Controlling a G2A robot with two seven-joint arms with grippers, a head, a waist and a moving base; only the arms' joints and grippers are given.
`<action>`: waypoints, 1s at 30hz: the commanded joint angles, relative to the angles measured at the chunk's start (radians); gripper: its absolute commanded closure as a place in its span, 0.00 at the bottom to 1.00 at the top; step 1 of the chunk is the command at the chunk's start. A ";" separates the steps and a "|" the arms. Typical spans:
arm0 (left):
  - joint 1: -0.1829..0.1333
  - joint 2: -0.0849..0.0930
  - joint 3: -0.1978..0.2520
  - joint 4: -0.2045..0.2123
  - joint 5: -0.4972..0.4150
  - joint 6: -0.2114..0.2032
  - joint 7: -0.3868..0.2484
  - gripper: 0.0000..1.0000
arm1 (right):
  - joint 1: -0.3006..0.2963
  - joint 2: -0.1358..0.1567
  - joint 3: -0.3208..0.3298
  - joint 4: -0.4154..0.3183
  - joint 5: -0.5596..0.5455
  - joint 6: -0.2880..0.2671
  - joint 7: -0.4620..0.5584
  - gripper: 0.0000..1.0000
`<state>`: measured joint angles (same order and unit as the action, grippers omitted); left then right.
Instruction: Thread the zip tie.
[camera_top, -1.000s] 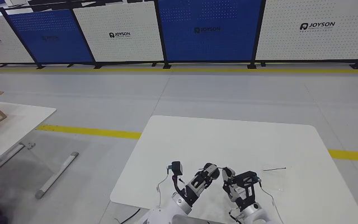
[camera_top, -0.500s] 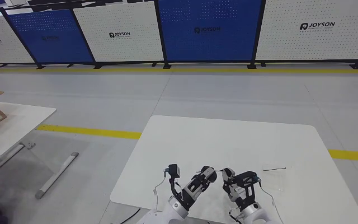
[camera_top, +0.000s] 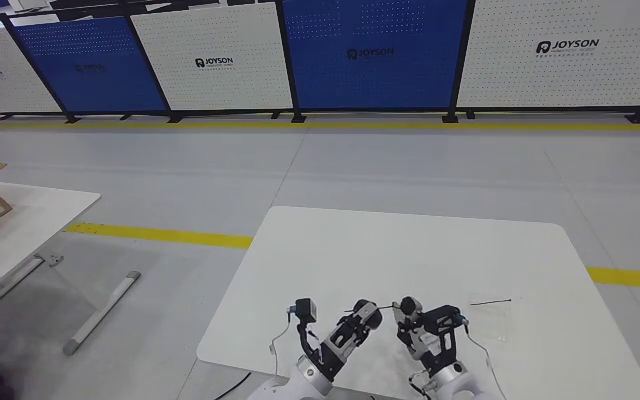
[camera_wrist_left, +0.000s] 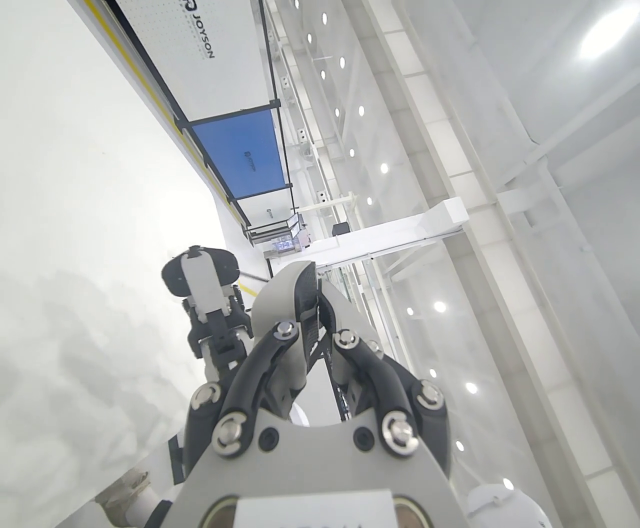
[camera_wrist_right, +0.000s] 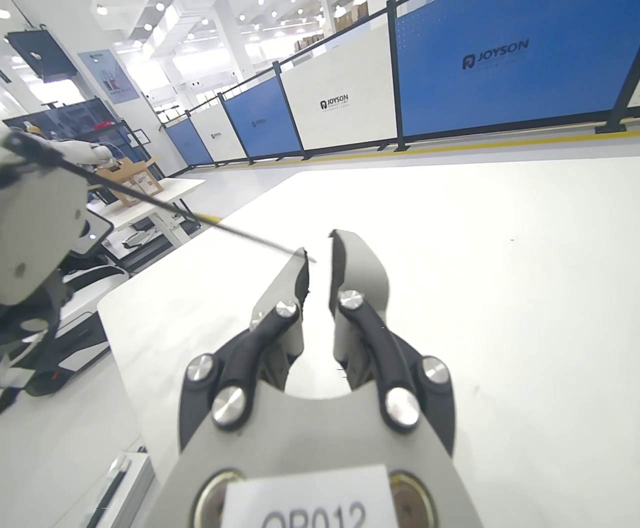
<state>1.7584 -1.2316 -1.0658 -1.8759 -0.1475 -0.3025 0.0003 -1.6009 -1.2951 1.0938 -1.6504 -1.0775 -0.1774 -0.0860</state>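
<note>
Both claws sit at the near edge of the white table (camera_top: 420, 250). The left gripper (camera_wrist_left: 311, 295) is clamped tight on a black zip tie (camera_wrist_right: 240, 234). The tie pokes out rightward, and its tip lands right at the right gripper (camera_wrist_right: 319, 243). Those fingers are only a crack apart, not pinching it as far as I can tell. A bit farther right, a thin black strip (camera_top: 490, 301), probably another tie, lies flat on the table.

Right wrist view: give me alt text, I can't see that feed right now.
A thin black zip tie, held by the left gripper, slants across with its tip at one fingertip of the slightly open right gripper, above the white table.
</note>
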 joint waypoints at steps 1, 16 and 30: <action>-0.008 -0.002 0.000 0.008 -0.018 0.001 0.014 1.00 | -0.012 0.002 0.021 -0.001 0.030 -0.017 -0.030 0.00; -0.061 -0.009 -0.026 0.080 -0.064 0.036 0.064 1.00 | -0.169 0.059 0.161 -0.086 0.200 -0.163 -0.212 0.00; -0.074 -0.008 -0.026 0.088 -0.047 0.062 0.040 1.00 | -0.171 0.062 0.162 -0.090 0.209 -0.159 -0.214 0.00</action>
<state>1.6858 -1.2392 -1.0923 -1.7899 -0.1934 -0.2450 0.0408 -1.7740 -1.2329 1.2558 -1.7398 -0.8704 -0.3397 -0.3036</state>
